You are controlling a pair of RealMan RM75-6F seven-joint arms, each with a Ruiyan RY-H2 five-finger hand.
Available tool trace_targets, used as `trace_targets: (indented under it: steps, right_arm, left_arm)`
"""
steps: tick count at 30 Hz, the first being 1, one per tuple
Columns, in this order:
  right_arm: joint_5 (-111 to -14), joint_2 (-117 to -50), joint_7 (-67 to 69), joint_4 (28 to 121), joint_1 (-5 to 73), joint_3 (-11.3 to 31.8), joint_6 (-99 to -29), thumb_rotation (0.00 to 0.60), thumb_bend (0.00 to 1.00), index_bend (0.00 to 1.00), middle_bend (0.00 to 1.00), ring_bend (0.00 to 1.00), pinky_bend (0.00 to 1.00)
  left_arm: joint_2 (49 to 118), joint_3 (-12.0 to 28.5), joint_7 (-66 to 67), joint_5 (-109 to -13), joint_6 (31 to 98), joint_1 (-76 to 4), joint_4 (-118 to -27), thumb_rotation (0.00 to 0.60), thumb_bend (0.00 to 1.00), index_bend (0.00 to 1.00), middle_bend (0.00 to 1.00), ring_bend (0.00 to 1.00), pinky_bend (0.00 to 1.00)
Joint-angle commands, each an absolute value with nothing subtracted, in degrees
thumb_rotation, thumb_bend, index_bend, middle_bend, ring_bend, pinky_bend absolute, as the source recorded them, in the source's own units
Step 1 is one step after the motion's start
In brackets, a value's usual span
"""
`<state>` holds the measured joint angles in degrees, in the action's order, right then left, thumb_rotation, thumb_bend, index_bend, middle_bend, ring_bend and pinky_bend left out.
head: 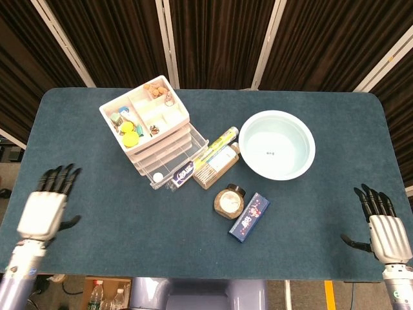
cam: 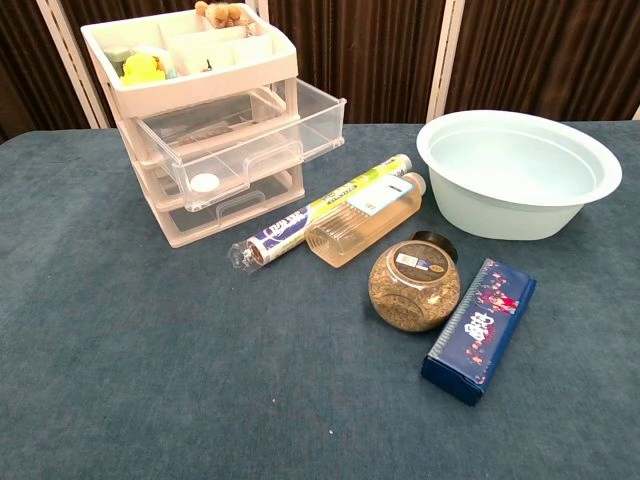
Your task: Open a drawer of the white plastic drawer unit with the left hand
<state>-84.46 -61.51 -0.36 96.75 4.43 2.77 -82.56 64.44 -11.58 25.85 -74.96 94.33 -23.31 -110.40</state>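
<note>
The white plastic drawer unit stands at the back left of the table, its top tray full of small items. One of its clear drawers is pulled out toward the front; a small white cap lies in it. My left hand hovers at the table's near left edge, far from the unit, fingers spread and empty. My right hand hangs off the near right corner, fingers apart, holding nothing. Neither hand shows in the chest view.
A foil roll and a flat amber bottle lie beside the unit. A round jar and a blue box sit nearer the front. A pale bowl stands at the right.
</note>
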Motion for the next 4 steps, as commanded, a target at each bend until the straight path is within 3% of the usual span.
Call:
trace_targets:
  steps: [1,4]
  right_arm:
    - [-85.67,-62.81,-3.27,95.20,3.98,3.35,-85.16,0.600,0.15,0.00,0.00,0.00,0.00]
    - [-86.45,-63.77,-4.61,94.26,3.52,3.29,-86.60,0.600,0.15,0.00,0.00,0.00,0.00]
  left_arm:
    - [64.47,-14.32,20.11,-78.91,98.46,-16.51,-101.49,0.600,0.02,0.00,0.00,0.00,0.05]
    - [65.05,-14.40,18.33,-81.98,100.19,-14.18,-97.47,0.600,0.02,0.00,0.00,0.00,0.04]
